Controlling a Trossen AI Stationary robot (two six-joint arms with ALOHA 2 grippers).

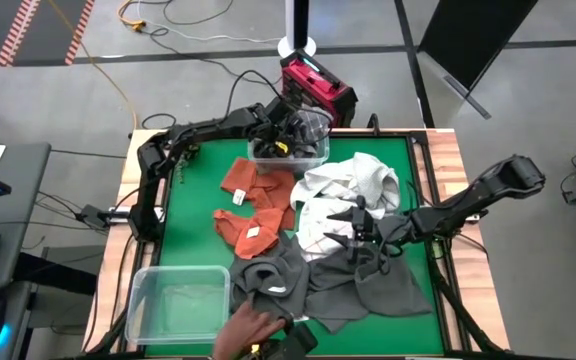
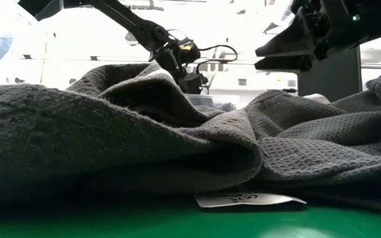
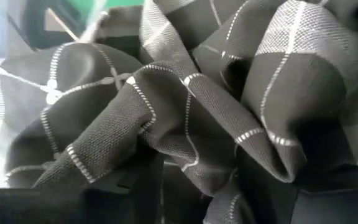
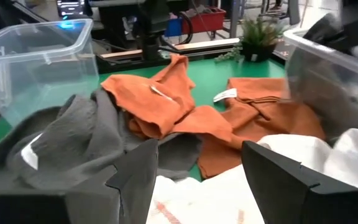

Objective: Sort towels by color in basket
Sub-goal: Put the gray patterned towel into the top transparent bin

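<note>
The white towel (image 1: 353, 185) at frame centre looks soft and light; a raised fold suits pinching. The right gripper (image 1: 353, 228) hovers with jaws spread, and the left gripper (image 1: 290, 135) does not yet hold the plaid towel (image 3: 185, 106).

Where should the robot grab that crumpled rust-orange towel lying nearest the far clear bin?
Probably the raised fold along the top of the crumpled rust-orange cloth towel, coming straight down from above. It lies bunched on the green table, so a standing ridge gives the fingers something to pinch; its flat edges hug the surface.

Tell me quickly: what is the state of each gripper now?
Left gripper: over the far bin, at the plaid towel; part open, not yet holding it.
Right gripper: open, holding nothing.
</note>
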